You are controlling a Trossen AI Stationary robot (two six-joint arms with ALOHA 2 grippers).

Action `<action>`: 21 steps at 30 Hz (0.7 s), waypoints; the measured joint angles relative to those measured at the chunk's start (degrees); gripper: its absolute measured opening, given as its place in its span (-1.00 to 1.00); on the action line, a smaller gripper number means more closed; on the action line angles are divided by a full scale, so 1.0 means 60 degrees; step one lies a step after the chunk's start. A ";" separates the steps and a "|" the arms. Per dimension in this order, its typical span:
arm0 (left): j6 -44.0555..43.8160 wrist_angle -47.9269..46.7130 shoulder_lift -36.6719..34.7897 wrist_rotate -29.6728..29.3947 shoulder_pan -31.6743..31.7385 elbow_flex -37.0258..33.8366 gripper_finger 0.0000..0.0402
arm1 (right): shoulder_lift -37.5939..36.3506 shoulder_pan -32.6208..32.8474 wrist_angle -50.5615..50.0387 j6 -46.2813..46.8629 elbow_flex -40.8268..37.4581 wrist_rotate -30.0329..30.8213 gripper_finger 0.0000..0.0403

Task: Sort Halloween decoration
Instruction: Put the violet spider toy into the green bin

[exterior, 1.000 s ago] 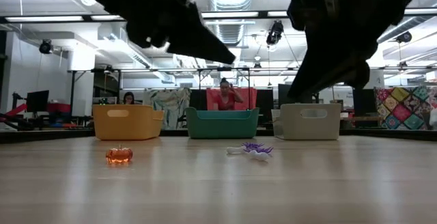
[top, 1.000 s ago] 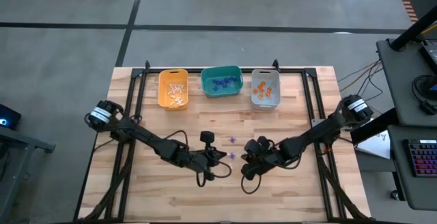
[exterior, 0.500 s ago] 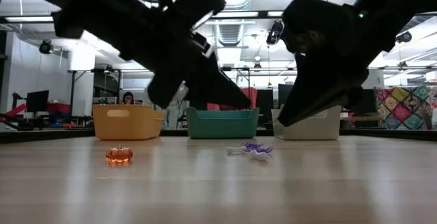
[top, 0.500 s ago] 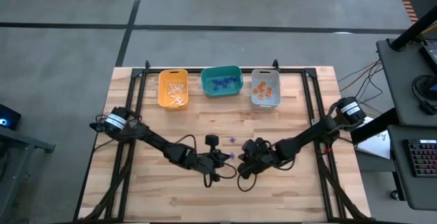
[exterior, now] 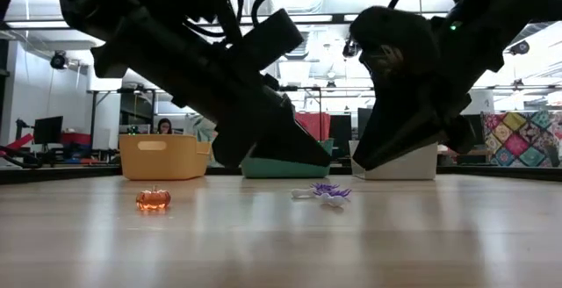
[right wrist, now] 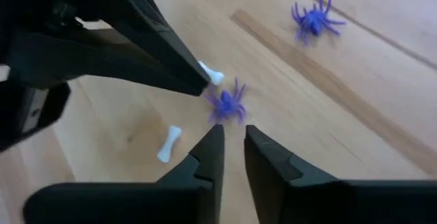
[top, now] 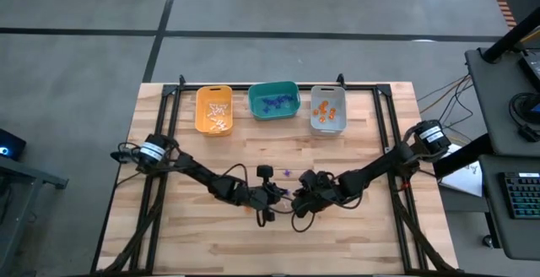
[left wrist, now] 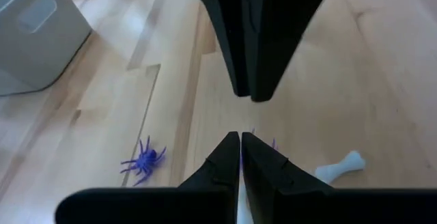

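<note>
While the high view shows both arms meeting low over the middle of the bench (top: 169, 235), it gives only specks for the trinkets there; the wrist views make them plain. The right tool (right wrist: 233, 145) hangs just above the wood with its fingers a narrow gap apart and nothing between them, and right ahead of its tips lies a purple spider (right wrist: 226, 103), with a white bone (right wrist: 168, 144) beside it, another bone (right wrist: 211, 75) at the tip of the left tool (left wrist: 240, 142), and a second spider (right wrist: 313, 16) farther off. The left tool is closed, tips pressed together, gripping nothing; its own view shows a purple spider (left wrist: 143, 160) and a white bone (left wrist: 341, 167) on the wood. Only the low view shows an orange pumpkin (exterior: 153, 198) standing apart from the purple and white cluster (exterior: 322, 192). From above, the yellow bin (top: 214, 109) holds white pieces, the teal bin (top: 273, 100) purple-blue ones, the grey bin (top: 327, 108) orange ones.
</note>
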 joint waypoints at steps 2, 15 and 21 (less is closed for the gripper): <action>-0.0073 0.0042 0.0074 0.0200 0.0049 0.0000 -1.00 | 0.0033 -0.0002 -0.0024 0.0063 -0.0005 -0.0028 -0.66; -0.0602 0.0300 0.0410 0.0488 0.0162 -0.0006 -1.00 | 0.0029 -0.0131 0.0079 0.0749 -0.0002 -0.0030 -0.31; -0.0676 0.0279 0.0396 0.0481 0.0169 -0.0062 -1.00 | 0.0242 -0.0135 0.0215 0.0675 -0.0002 -0.0029 -0.27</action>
